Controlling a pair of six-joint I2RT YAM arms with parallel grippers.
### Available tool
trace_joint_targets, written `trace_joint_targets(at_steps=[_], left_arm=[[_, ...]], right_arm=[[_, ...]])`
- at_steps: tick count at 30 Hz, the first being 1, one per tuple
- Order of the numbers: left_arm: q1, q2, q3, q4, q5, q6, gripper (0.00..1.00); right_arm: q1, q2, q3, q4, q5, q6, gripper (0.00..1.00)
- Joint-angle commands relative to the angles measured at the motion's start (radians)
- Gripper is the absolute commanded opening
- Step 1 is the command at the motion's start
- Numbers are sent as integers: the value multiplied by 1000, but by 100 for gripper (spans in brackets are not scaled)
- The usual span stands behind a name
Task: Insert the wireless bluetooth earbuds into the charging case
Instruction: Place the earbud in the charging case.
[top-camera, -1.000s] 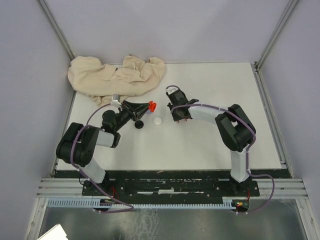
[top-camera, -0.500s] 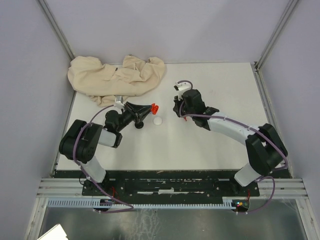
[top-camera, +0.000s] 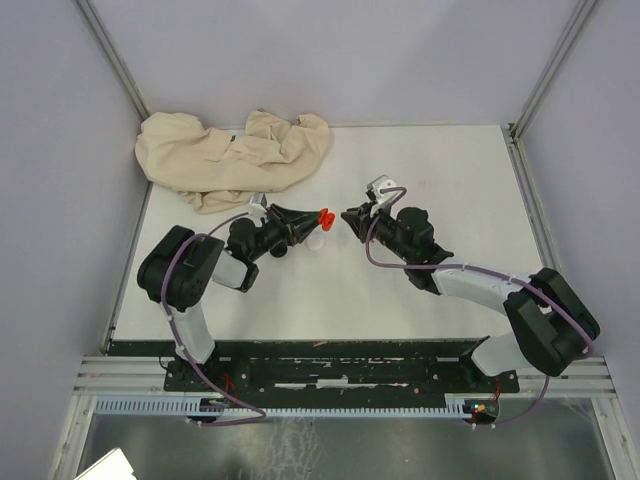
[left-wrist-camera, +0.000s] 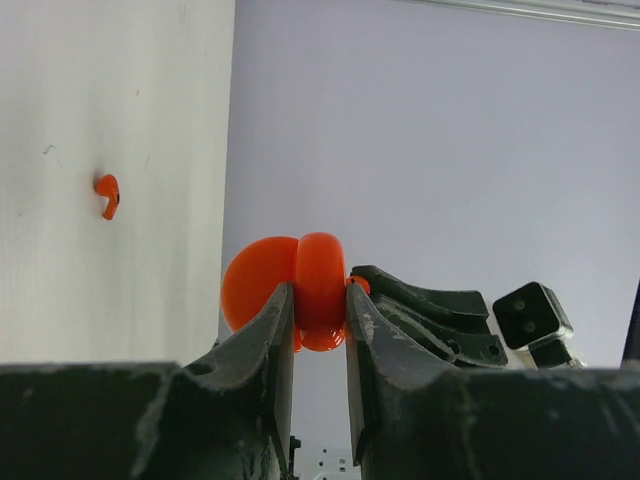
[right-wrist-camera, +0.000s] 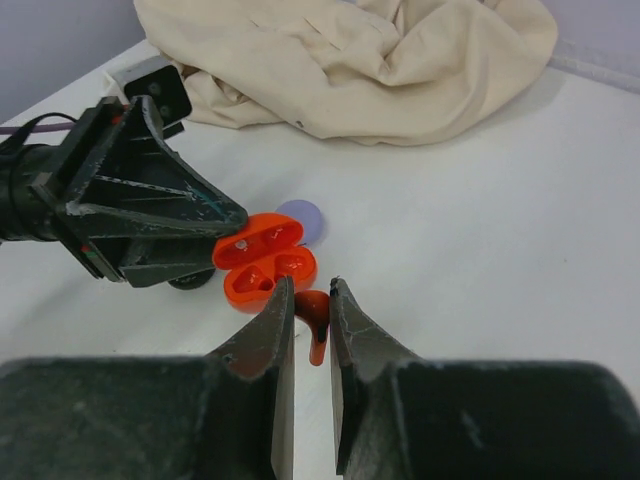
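My left gripper (top-camera: 310, 223) is shut on the red charging case (top-camera: 325, 216), holding it above the table with its lid open. In the right wrist view the open case (right-wrist-camera: 264, 260) shows its two cups just beyond my fingertips. My right gripper (top-camera: 348, 217) is shut on a red earbud (right-wrist-camera: 313, 316), stem pointing down, close to the case's near edge. In the left wrist view the case (left-wrist-camera: 318, 290) sits pinched between the fingers (left-wrist-camera: 275, 330). A second red earbud (left-wrist-camera: 107, 195) lies loose on the white table.
A crumpled beige cloth (top-camera: 230, 155) covers the back left of the table. A pale round disc (top-camera: 316, 241) and a black disc (top-camera: 280, 250) lie under the left gripper. The two grippers face each other tip to tip.
The right arm swung up and left, bringing the red earbud up to the case. The left gripper shifted right with the case toward it.
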Motion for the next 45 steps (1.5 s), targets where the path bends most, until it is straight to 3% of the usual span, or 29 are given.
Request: trace_joint_targets(at_steps=[1,14,45], left_arm=[[-25,34,39,129,-16,-103,3],[-50,108,56,235,17,-189,3],[-54,80,63,257,102,-197,3]], right_arm=[[16,2,-46,317,-83,-74,2],[47,77,-92,487,-152,-159,2],[46,122,-114,510,-118,-202,2]])
